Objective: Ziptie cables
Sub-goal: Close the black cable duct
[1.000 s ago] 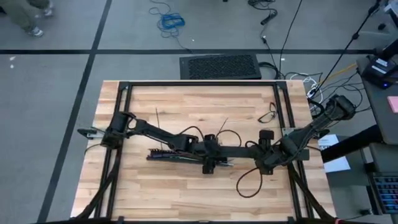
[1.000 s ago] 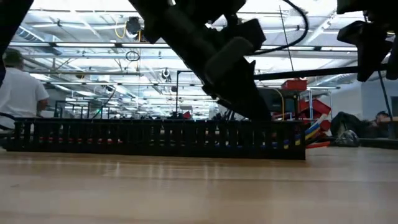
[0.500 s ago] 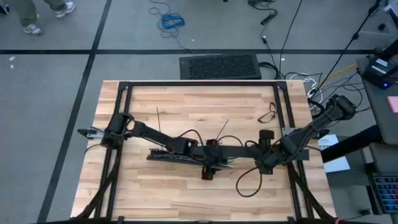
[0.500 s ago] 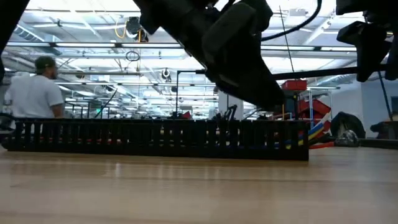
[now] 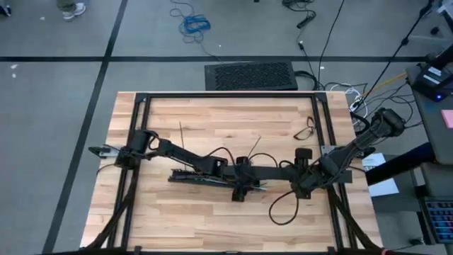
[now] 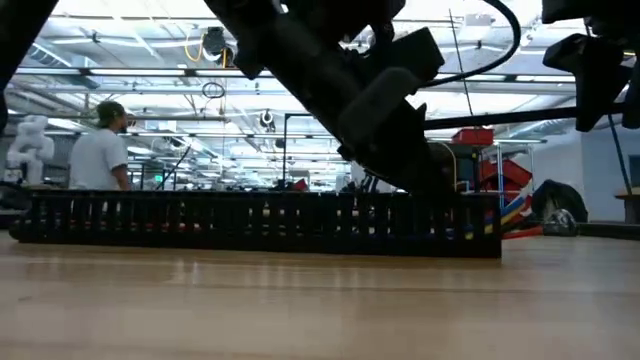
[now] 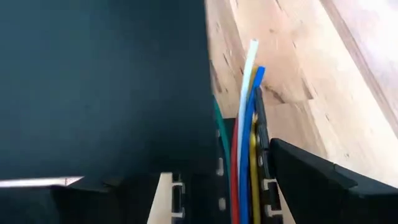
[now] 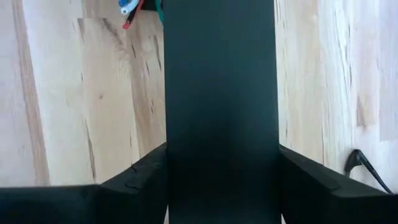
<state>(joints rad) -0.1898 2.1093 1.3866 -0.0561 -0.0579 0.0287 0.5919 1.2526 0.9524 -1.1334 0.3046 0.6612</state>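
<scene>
The left pincer [image 5: 241,185] sits at the right end of the black slotted bar [image 6: 250,222], mid-tabletop [image 5: 212,219], where the cables [image 7: 245,155] emerge; whether it is spread is unclear. The right pincer [image 5: 249,172], beside it, is equally unclear.

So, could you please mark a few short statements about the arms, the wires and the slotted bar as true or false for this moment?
1. The long black slotted bar lies on the wooden table. True.
2. The multicoloured wire bundle sticks out past one end of the bar. True.
3. The right gripper waits off the table. False: it is over the table's middle, at the bar.
4. Two thin dark zipties lie on the table beyond the bar. True; the second lies farther right.
5. The left gripper is beside the blue cable coil. False: that coil lies on the floor.
</scene>
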